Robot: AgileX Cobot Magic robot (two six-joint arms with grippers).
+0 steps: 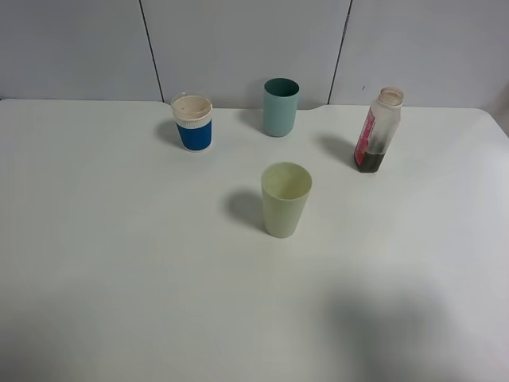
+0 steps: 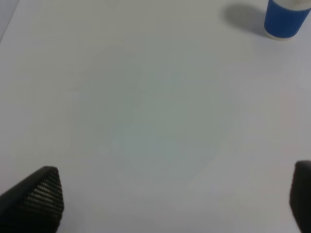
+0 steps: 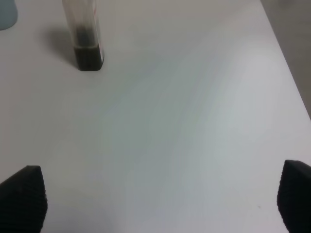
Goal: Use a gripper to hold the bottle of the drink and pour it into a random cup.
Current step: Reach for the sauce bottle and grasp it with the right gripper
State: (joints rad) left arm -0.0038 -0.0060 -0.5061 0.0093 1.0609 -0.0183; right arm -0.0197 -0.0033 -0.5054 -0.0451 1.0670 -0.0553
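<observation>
The bottle of the drink [image 1: 377,130] stands upright at the back right of the white table, capless, with a pink-red label and a little dark liquid at its base. It also shows in the right wrist view [image 3: 85,36]. The pale yellowish-green cup [image 1: 285,199] stands upright near the table's middle. Neither gripper shows in the exterior high view. My left gripper [image 2: 177,199] is open over bare table. My right gripper [image 3: 163,201] is open, well short of the bottle. Both hold nothing.
A teal-blue tumbler [image 1: 281,107] stands at the back centre; its edge shows in the right wrist view [image 3: 6,14]. A short blue cup with a white rim [image 1: 192,122] stands at the back left, also in the left wrist view [image 2: 286,18]. The table's right edge [image 3: 286,63] is near.
</observation>
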